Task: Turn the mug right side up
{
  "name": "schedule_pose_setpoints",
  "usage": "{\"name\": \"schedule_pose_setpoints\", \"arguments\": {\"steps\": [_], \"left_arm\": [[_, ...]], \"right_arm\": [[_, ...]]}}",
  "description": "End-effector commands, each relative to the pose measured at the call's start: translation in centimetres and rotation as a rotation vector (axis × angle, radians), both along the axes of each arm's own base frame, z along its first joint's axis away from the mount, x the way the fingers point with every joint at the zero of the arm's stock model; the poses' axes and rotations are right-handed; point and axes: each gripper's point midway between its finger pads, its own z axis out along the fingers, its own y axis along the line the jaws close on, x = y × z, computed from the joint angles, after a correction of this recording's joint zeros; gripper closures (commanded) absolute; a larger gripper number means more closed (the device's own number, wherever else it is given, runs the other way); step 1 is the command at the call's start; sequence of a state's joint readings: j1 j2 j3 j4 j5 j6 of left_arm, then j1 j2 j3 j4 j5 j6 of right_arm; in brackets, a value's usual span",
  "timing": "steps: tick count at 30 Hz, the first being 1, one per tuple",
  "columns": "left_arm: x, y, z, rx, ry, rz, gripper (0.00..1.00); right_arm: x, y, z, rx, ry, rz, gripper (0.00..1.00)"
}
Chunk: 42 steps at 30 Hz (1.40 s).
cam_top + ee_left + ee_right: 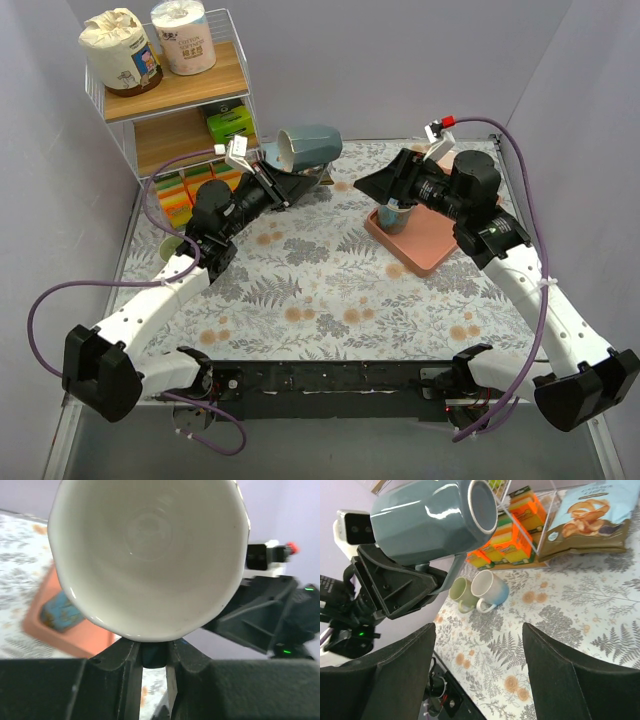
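**Fig. — You are holding the mug (pixel 305 150) on its side in the air, to the left of the pink tray (pixel 432 248).**

Your left gripper (pixel 153 656) is keeping its jaws clamped on the mug's handle and is carrying the mug clear of the bench (pixel 320 290). The white mouth is facing back along the left wrist, and the grey-blue base is pointing toward the tray. Your right gripper (pixel 477 630) is hovering over the tray's left end, with its jaws standing wide apart and gripping nothing. A small blue item (pixel 60 612) is sitting in the tray, under that gripper.
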State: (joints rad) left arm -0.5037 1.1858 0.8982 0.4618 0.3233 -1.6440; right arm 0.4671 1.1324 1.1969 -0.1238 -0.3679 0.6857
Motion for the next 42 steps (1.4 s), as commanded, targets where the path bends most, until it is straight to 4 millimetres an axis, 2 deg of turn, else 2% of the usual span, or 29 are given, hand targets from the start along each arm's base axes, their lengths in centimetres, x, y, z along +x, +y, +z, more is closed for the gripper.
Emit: {"name": "schedule_pose_setpoints", "arguments": {"steps": [1,3,4,5,7,8,9,11,12,22,29,33,42], "left_arm": [[0.9,2.9,1.0,0.214,-0.052,0.178,1.0],[1.6,3.3,-0.6,0.289,-0.014,0.207,1.0],[1.9,3.9,-2.1,0.353,0.028,0.231,1.0],[2.1,4.1,-2.4,0.376,0.04,0.244,1.0],[2.6,4.8,-4.3,0.453,0.083,0.273,1.0],[2.8,5.0,-4.4,0.472,0.09,0.284,1.0],[2.9,5.2,-6.0,0.517,0.134,0.287,1.0],[3.4,6.1,-7.2,0.578,0.163,0.327,1.0],[3.4,6.4,-8.6,0.623,0.198,0.327,1.0],[3.3,10.2,-16.6,0.899,0.363,0.416,1.0],[3.3,10.9,-20.3,0.989,0.426,0.414,1.0],[3.3,11.4,-23.2,1.066,0.498,0.409,1.0],[3.7,12.9,-26.3,1.149,0.549,0.464,1.0]], "right_arm": [[0.2,-1.8,2.6,-0.011,-0.08,-0.102,0.23],[0.3,-1.8,2.4,-0.012,-0.071,-0.107,0.23],[0.4,-1.8,2.2,-0.012,-0.065,-0.107,0.23],[0.4,-1.7,2.1,-0.01,-0.056,-0.106,0.24],[0.6,-1.6,1.6,-0.013,-0.041,-0.108,0.24],[0.6,-1.6,1.6,-0.011,-0.039,-0.109,0.24],[0.6,-1.6,1.6,-0.009,-0.035,-0.109,0.24],[0.7,-1.6,1.4,-0.011,-0.03,-0.111,0.25],[0.7,-1.7,1.3,-0.014,-0.026,-0.117,0.25],[0.7,-1.8,0.4,-0.019,0.005,-0.125,0.26],[0.7,-1.5,-0.1,-0.022,0.016,-0.107,0.26],[0.5,-1.6,0.0,-0.022,0.014,-0.107,0.26],[0.2,-1.6,-0.5,-0.029,0.014,-0.097,0.26]]}}
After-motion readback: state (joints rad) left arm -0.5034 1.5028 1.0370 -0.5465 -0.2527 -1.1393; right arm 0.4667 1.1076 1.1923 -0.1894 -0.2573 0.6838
